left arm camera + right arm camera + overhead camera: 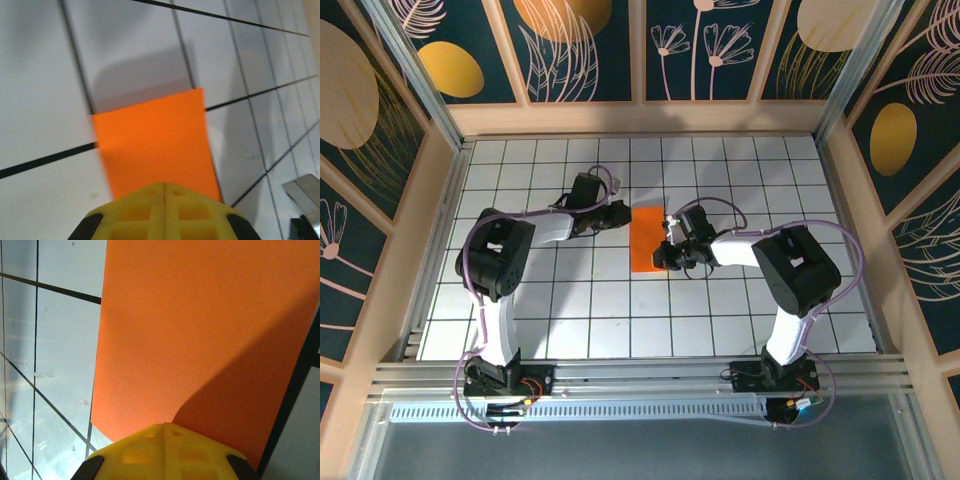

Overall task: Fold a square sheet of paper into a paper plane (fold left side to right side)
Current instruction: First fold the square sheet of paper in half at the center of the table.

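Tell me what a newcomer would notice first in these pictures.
The bright orange rectangle of thin paper lies flat at the centre of the white gridded table. The left gripper and right gripper, both shut, point at it from opposite sides, tips at its edges.

Orange paper [200,330] flat on the white gridded table [65,355], closed yellow jaws over its near edge.

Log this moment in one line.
bright orange paper sheet: narrow rectangle, flat | left gripper: shut, at left edge | right gripper: shut, over right edge
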### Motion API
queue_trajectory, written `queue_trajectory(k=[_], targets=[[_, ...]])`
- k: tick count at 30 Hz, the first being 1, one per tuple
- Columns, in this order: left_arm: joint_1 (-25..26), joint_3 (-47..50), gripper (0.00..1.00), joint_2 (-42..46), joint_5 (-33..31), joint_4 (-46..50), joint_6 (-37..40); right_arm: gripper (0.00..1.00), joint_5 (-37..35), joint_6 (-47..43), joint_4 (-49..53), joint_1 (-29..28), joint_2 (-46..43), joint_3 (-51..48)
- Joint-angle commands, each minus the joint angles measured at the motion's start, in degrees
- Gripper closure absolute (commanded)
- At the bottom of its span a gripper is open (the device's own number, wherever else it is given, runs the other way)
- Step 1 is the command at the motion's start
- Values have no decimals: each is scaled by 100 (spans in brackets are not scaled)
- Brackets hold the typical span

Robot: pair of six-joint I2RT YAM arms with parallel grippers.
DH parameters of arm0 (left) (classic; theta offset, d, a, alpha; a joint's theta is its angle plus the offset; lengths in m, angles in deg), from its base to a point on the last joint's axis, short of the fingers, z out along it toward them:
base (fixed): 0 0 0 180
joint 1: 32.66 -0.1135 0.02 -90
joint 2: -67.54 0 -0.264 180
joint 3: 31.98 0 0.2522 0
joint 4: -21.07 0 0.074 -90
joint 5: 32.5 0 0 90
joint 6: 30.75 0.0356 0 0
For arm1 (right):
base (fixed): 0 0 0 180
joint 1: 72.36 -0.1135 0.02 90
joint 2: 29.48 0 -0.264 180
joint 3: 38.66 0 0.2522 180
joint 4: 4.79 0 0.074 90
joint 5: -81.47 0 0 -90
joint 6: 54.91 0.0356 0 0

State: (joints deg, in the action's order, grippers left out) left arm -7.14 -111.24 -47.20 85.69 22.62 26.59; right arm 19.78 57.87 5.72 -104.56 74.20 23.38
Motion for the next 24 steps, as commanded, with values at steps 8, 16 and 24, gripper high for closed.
queue_trajectory(k=[8,16,24], targets=[[129,-619,98,-874,-345,-129,-180,100,-661,-108,1266,49,372,-353],[-79,-643,98,-1030,-987,-106,-312,100,-696,-104,1256,52,388,-401],[-411,-1134,97,-1471,-1253,265,-206,100,-687,-117,1252,48,421,-397]])
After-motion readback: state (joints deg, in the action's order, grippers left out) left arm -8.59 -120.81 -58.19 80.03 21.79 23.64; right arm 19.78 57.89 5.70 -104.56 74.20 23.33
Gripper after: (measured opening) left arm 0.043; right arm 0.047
